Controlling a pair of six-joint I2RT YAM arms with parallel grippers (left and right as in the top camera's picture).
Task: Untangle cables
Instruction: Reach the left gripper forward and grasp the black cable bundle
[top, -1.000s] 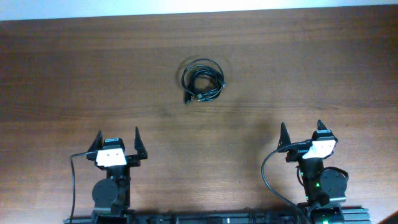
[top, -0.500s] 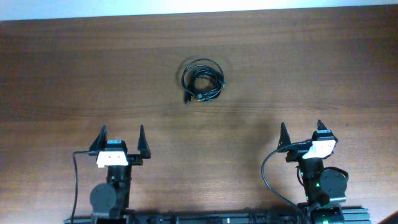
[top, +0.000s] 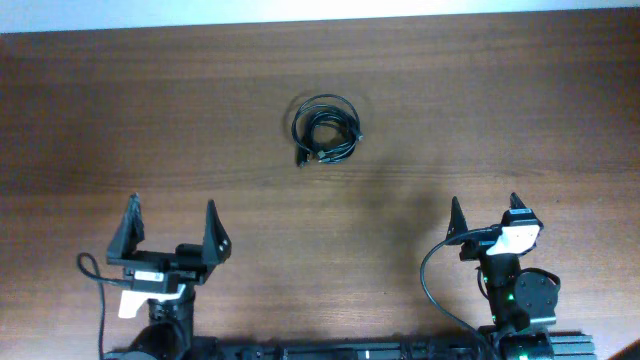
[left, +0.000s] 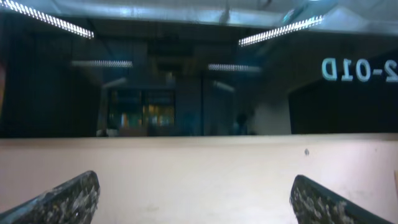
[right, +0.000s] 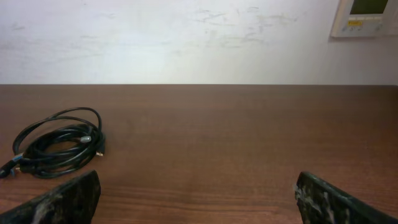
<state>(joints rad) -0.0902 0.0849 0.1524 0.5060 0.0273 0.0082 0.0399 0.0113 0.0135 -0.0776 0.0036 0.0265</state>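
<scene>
Both stand wide open and empty; your left gripper (top: 172, 203) has just lifted; right gripper (top: 485, 201) idles; both well short of the untouched cables (top: 325, 128).

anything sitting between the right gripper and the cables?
Nothing. Only bare table lies between the right gripper and the cables. The overhead view shows the whole stretch, and the right wrist view agrees.
</scene>
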